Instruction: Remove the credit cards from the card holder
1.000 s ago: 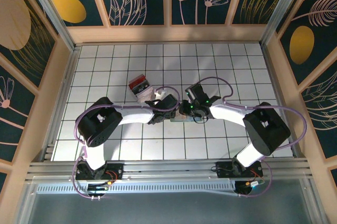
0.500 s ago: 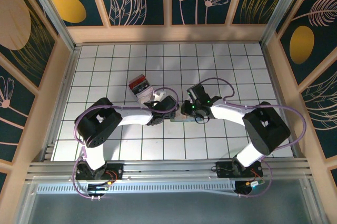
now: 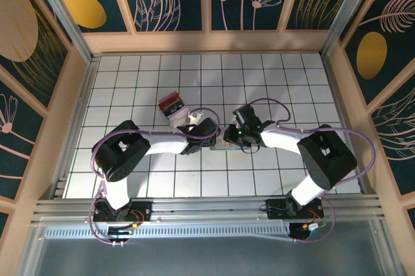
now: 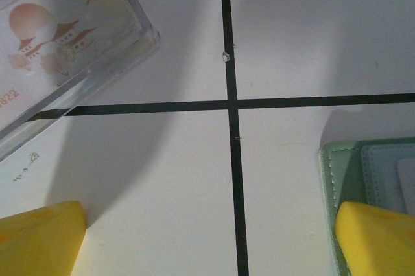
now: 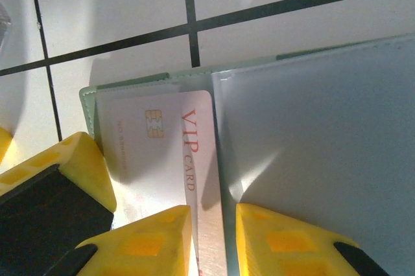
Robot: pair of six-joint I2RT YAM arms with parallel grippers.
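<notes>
The card holder (image 3: 224,147) lies open mid-table between both arms. In the right wrist view its pale green rim and bluish panel (image 5: 311,127) frame a whitish credit card (image 5: 155,153) with a gold chip and red "VIP CARD" print. My right gripper (image 5: 214,243) is closed narrowly over the card's right strip beside the panel's edge. My left gripper (image 4: 207,237) is wide open over bare tile. Its right fingertip (image 4: 376,237) rests on the holder's green corner (image 4: 331,179), and that yellow finger (image 5: 71,172) also shows beside the card.
A clear box (image 3: 172,107) with red-and-white contents sits just behind the left gripper, its corner (image 4: 65,43) close to the left finger. White gridded tile stretches around, enclosed by wooden walls.
My right gripper has edged slightly to the right over the holder. The left arm and the holder stay where they were.
</notes>
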